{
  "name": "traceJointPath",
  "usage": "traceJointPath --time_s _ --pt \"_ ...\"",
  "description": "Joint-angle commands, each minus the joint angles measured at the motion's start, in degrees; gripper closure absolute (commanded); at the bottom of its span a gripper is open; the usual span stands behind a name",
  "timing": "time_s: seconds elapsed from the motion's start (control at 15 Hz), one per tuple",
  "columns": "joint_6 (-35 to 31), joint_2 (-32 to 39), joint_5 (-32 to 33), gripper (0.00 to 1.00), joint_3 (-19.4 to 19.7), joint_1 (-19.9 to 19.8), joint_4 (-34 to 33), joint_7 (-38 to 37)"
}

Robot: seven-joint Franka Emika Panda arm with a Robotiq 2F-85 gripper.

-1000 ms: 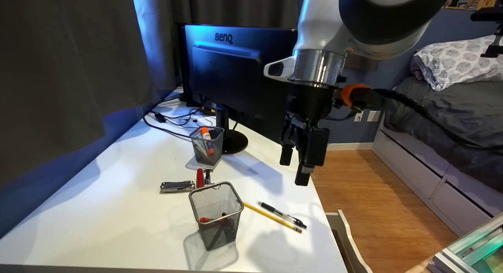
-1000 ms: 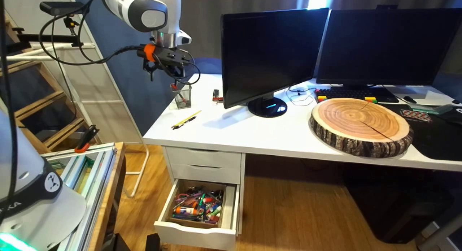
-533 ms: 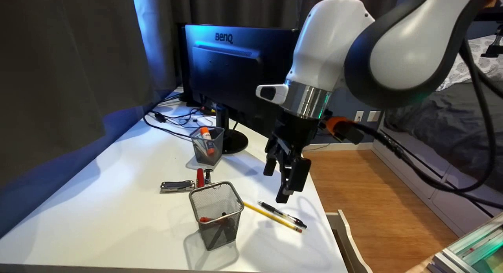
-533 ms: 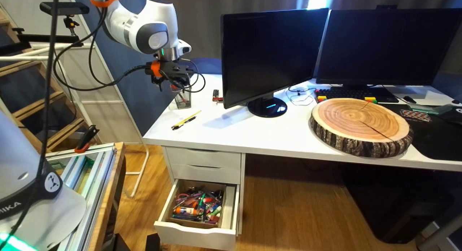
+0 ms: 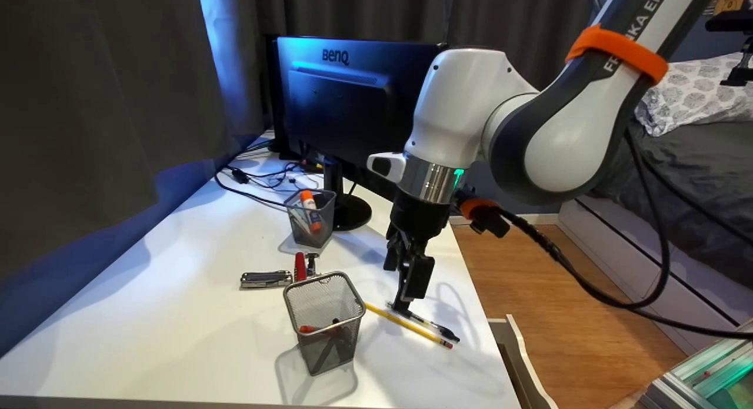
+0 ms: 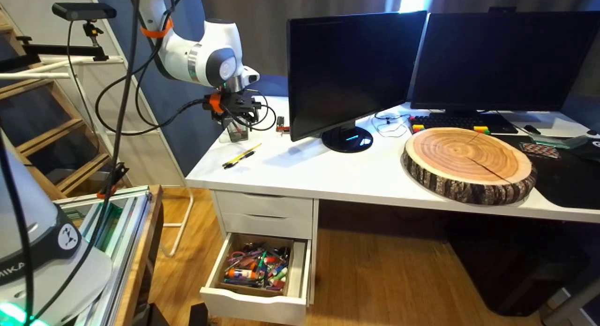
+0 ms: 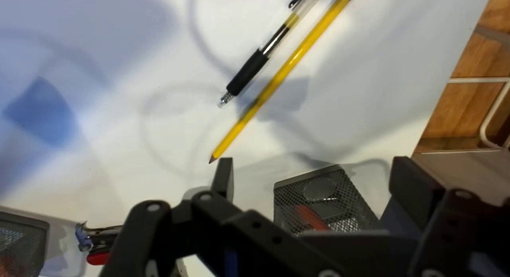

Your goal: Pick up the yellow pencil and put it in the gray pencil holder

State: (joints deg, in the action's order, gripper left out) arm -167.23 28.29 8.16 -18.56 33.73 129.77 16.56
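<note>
One yellow pencil [image 7: 281, 75]: long, slim, straight. Shaft a strong yellow, with a pale glint midway along in the wrist view and a dark patch nearer the point, print or shadow, cannot tell which. Point sharpened, a short brownish cone ending in a dark tip. Opposite end dark and banded in the wrist view, cut off by the frame; in an exterior view, finished with a pinkish-red eraser [image 5: 449, 345]. Location: flat on the white desk [image 5: 194, 338], pointed end nearer the gray pencil holder [image 5: 348, 341], close alongside a pen [image 7: 274, 40] with black grip and clear barrel. Gap to the pen narrowest at the eraser end; touching or apart there, cannot tell.

Holder: see-through wire mesh, squarish, solid-rimmed, upright, near the pencil. One red-ended item [image 5: 309, 329] inside, visible through the mesh.

One gripper [image 7: 312, 169], black, over the desk. Two fingers spread wide, pencil outside the grasp; holder visible through the gap in the wrist view. In an exterior view, one fingertip [image 5: 402, 305] in front of the pen's grip; contact, cannot tell.

Near the holder, one folded metal tool [image 5: 266, 279]. One further mesh cup [image 5: 326, 223], well apart from the pencil, near the monitor stand [image 5: 352, 213], with an orange-capped tube [image 5: 309, 204] tilted inside.
</note>
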Motion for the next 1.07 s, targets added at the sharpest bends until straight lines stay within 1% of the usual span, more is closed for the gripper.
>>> traceJointPath --time_s 0.0,0.2,0.4,0.47,0.53,0.6,0.67,0.8,0.93,1.0 --pt "0.8 5.1 4.8 0.0 5.1 5.6 -6.1 -8.2" --pt "0.9 7.9 6.0 0.0 8.0 8.9 -8.6 -11.3" --pt "0.4 10.2 6.4 0.0 10.2 11.6 -10.9 -12.8" --pt "0.3 10.9 6.4 0.02 10.8 12.2 -11.5 -13.1" --pt "0.5 11.3 6.5 0.06 11.6 13.1 -12.1 -13.7" --pt "0.7 11.6 6.5 0.05 12.2 13.7 -12.5 -14.0" --pt "0.7 11.9 6.4 0.06 12.7 14.2 -12.8 -14.1" --pt "0.4 12.4 6.3 0.0 13.6 14.6 -13.1 -14.4" --pt "0.5 12.7 6.2 0.04 14.4 15.1 -13.5 -14.6" --pt "0.5 12.8 6.2 0.1 14.6 15.1 -13.6 -14.6"
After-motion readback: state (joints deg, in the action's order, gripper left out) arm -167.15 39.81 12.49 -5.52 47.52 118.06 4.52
